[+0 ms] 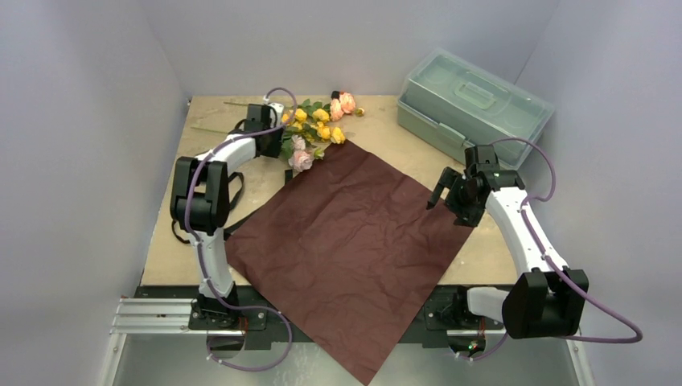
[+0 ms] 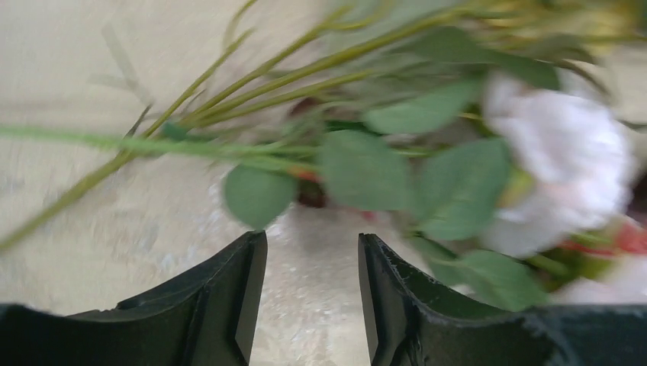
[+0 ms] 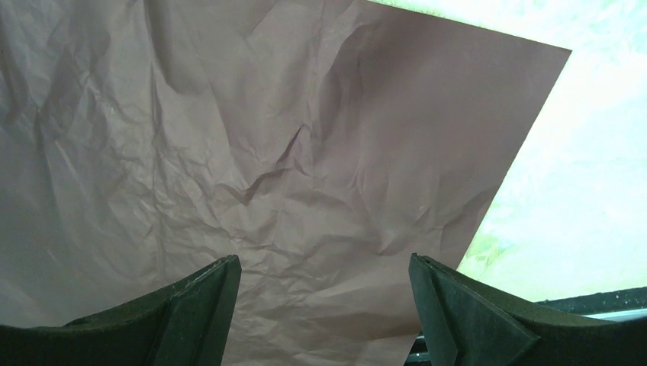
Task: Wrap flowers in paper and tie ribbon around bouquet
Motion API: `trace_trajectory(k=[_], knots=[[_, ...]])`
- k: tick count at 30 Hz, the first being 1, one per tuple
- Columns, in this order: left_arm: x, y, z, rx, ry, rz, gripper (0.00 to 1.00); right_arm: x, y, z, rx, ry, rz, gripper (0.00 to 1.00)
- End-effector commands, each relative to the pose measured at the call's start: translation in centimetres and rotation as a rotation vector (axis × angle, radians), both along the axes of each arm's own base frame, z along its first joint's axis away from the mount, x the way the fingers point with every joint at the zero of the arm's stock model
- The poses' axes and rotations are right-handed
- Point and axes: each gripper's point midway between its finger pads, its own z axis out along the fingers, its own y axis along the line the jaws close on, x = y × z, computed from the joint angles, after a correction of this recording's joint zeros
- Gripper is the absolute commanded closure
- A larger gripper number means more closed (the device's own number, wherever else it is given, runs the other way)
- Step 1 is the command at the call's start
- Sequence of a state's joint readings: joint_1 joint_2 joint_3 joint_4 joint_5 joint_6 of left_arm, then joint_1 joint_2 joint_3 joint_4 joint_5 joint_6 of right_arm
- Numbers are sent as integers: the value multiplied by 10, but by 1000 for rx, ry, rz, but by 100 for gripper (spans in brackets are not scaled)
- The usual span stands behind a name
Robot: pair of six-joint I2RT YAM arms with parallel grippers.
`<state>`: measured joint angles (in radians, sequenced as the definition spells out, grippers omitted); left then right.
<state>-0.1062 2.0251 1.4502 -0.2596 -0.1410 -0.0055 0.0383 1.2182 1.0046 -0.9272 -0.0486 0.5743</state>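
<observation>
Tabletop (image 1: 386, 133), green plastic box (image 1: 474, 100) behind maroon paper (image 1: 346, 241)

Left hand (image 2: 313, 240) partly open; right hand (image 3: 324, 261) spread wide.

Your top cam sits high at the near edge of the table (image 1: 378, 133), looking down over all of it. Left wrist cam faces down, very close on the flowers (image 2: 366, 168), blurred. Right wrist cam looks down close on the paper (image 3: 267, 168) by its right corner. The top view covers both spots.
</observation>
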Motion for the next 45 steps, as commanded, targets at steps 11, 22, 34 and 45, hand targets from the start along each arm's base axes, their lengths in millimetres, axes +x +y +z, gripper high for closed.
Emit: trace_trajectory(k=[11,22,34,45], knots=[[43,-47,68,32,-173,-134,45,7,3,-2,12,18,48,10],[41,-36,57,214,-82,-319,43,4,4,2,14,37,59,10],[55,-48,23,-136,-16,-62,43,7,3,3,5,72,77,11],[50,-48,13,147,68,-489,48,-2,6,-3,21,126,77,11]])
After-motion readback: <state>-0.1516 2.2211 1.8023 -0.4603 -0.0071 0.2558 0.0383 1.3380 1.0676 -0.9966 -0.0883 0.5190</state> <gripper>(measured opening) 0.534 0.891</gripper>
